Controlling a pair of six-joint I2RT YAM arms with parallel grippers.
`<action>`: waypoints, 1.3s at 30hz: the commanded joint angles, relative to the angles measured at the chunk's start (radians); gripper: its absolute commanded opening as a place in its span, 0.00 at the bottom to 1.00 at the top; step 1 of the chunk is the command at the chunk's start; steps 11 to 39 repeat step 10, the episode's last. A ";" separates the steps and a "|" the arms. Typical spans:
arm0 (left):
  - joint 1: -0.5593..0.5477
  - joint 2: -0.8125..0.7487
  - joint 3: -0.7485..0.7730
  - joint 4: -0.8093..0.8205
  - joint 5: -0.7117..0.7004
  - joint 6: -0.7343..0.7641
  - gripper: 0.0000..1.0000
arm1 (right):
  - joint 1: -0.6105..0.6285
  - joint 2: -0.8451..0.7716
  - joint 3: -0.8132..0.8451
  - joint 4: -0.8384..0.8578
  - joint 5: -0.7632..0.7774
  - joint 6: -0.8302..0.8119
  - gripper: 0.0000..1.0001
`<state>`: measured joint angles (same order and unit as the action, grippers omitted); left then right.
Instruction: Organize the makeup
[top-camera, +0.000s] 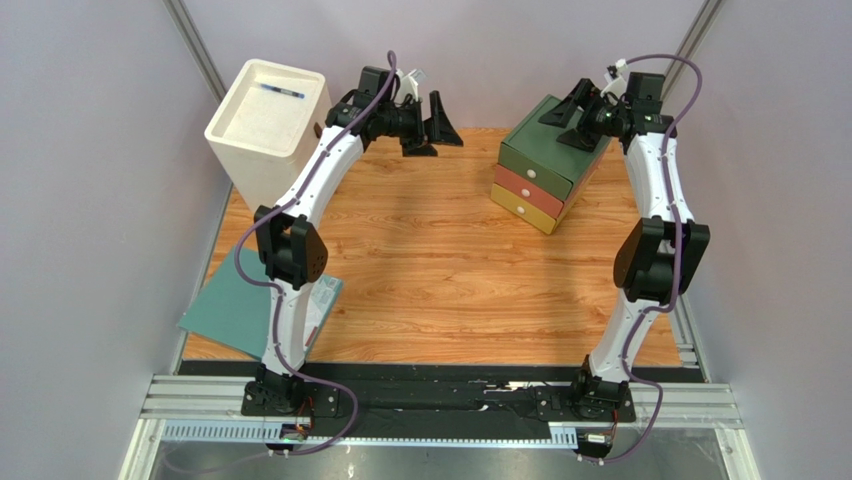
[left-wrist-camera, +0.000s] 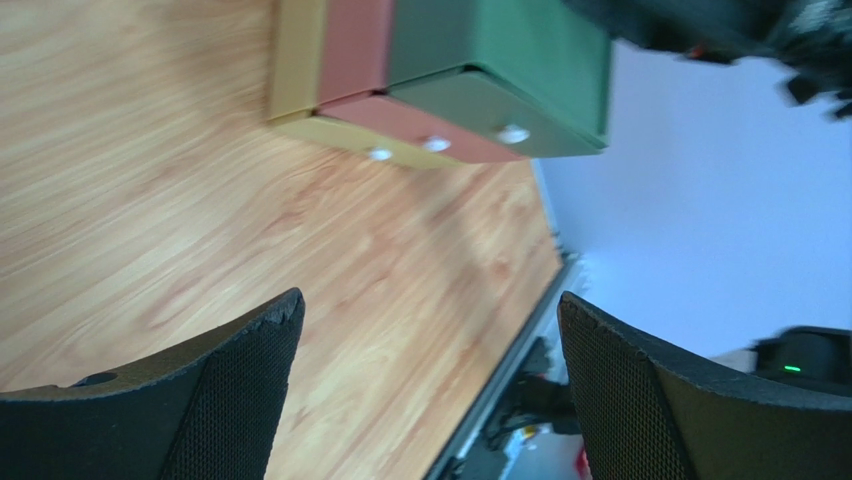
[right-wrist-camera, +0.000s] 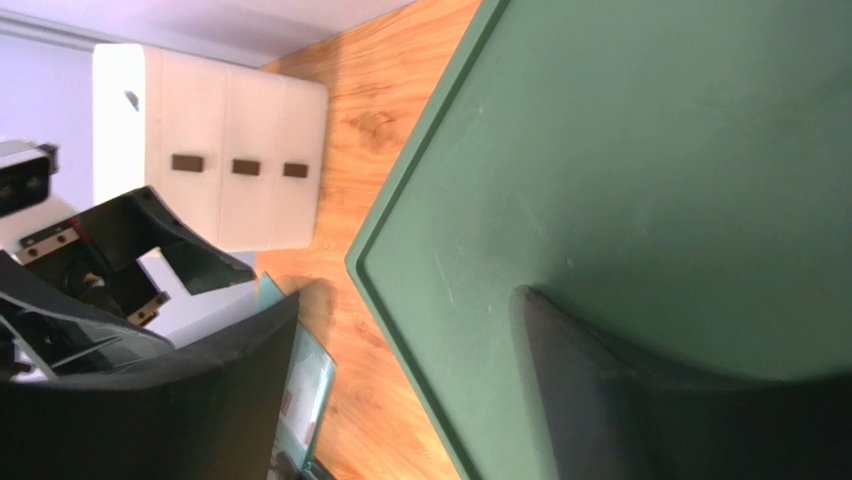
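The left gripper (left-wrist-camera: 430, 310) is being held with its jaws wide apart and nothing between them, hanging over bare table (left-wrist-camera: 150, 200) and being aimed across toward the chest (left-wrist-camera: 450, 90). The right gripper (right-wrist-camera: 405, 310) is likewise being held with jaws spread and empty, low over the chest's green top; whether a finger is touching that top cannot be told. No makeup is being shown in any view: none is lying on the table and none is being gripped. It is judged to be shut away, perhaps in the chest, whose three drawers appear closed, or in the white bin (top-camera: 265, 115) at the far left, where only a blue pen (top-camera: 281, 92) is lying on top. Its long axis and the way it points therefore cannot be given. The main risk is judged to be at the right gripper: a downward or sideways move from so low could shove the chest or skew it toward the table's right edge, and a drawer could be jarred open. A lesser risk is being posed by the teal mat (top-camera: 225, 310) overhanging the near left edge beside the left arm's lower links, where a sweep of that arm could knock it off.
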<state>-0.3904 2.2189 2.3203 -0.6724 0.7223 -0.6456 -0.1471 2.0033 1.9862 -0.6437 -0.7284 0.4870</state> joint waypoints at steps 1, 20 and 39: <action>0.015 -0.094 0.022 -0.252 -0.191 0.227 1.00 | -0.005 -0.130 0.062 0.006 0.081 -0.037 0.90; 0.042 -0.185 -0.065 -0.279 -0.233 0.363 0.99 | -0.005 -0.297 0.002 0.033 0.193 -0.067 0.98; 0.042 -0.185 -0.065 -0.279 -0.233 0.363 0.99 | -0.005 -0.297 0.002 0.033 0.193 -0.067 0.98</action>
